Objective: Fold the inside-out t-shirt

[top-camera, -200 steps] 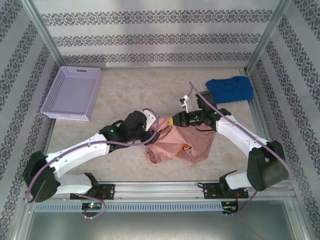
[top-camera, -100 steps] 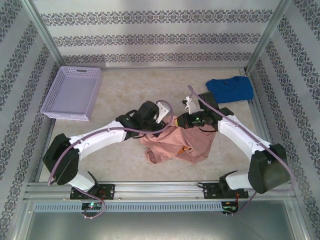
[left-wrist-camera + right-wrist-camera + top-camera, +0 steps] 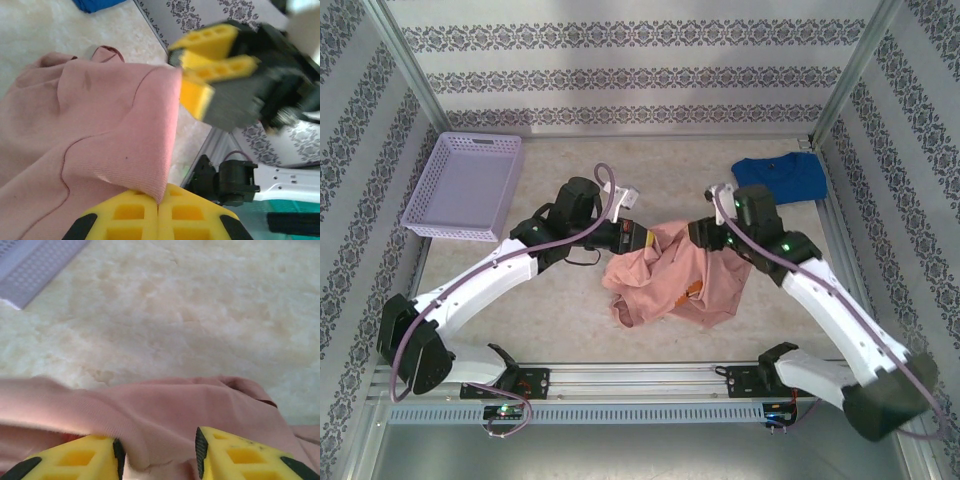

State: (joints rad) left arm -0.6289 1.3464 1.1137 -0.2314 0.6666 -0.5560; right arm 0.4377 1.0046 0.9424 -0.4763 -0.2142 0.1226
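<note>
The inside-out t-shirt (image 3: 705,285) is salmon-pink and lies crumpled at the table's middle. A small orange print (image 3: 692,291) peeks from a fold. My left gripper (image 3: 640,238) is at the shirt's upper left edge, shut on a corner of the pink cloth (image 3: 150,165), which runs into the pinch between the yellow fingers (image 3: 131,216). My right gripper (image 3: 704,234) is at the shirt's upper right. Its jaws stand apart, with a fold of the shirt (image 3: 170,412) lying loose between the fingertips (image 3: 220,447). In the left wrist view the right gripper (image 3: 210,75) faces the held corner.
A bright blue t-shirt (image 3: 780,178) lies flat at the back right by the frame post. A lilac basket (image 3: 465,185) stands at the back left, and its rim (image 3: 35,265) shows in the right wrist view. The metal rail (image 3: 640,380) runs along the near edge.
My left gripper moved in to the shirt's top edge and shut on it. My right gripper, which was shut on the cloth, has opened and shifted a little to the right.
</note>
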